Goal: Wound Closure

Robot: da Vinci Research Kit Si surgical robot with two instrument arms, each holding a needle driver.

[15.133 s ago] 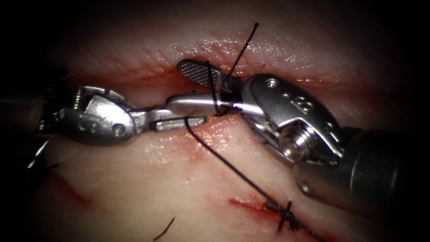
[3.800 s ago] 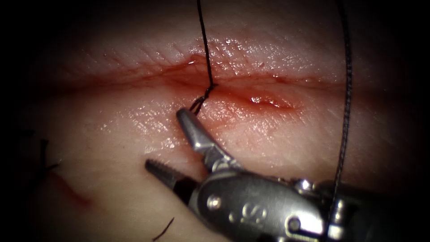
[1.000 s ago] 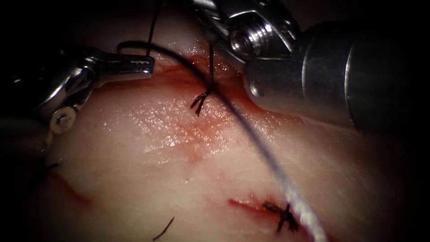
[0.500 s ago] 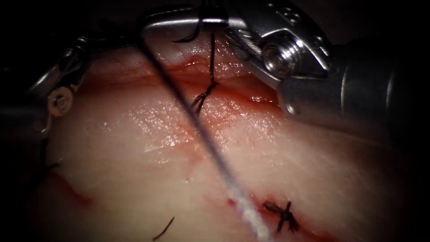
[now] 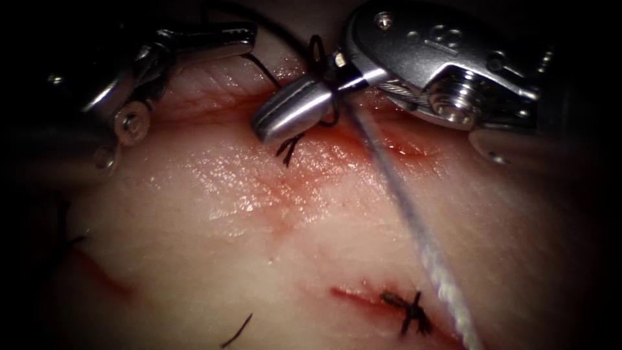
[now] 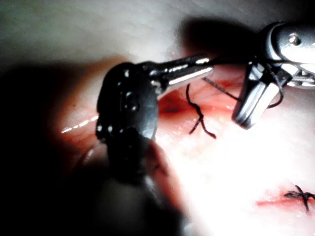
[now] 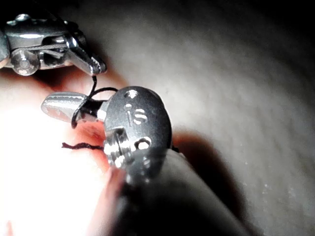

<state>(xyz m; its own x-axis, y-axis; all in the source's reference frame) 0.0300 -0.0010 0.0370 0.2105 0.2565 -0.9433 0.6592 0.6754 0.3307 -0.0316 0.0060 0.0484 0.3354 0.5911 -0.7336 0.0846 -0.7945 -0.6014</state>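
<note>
My left tool (image 5: 249, 31) reaches in above the cut (image 5: 194, 107), jaws shut on the dark thread (image 5: 262, 65). That thread runs from its tip (image 6: 209, 61) to the right tool. My right tool (image 5: 262, 126) comes from the upper right and points down-left over the cut, jaws shut with nothing seen between them. A loop of thread (image 5: 322, 97) is wound around them (image 7: 49, 105). Just below its tip sits a knot (image 5: 288, 148) with two short tails on the cut. A pale strand (image 5: 414, 227) leads from the loop to the lower right.
An earlier stitch knot (image 5: 409, 311) closes a small red cut at the lower right. A loose cut thread end (image 5: 236, 330) lies on the tissue (image 5: 227, 246) near the front. Red fluid (image 5: 395, 141) wets the cut under the right tool.
The right tool has swung down from the top edge and now points down-left over the knot, thread looped around its jaws. The left tool's tip rose, and the long strand swung across.
</note>
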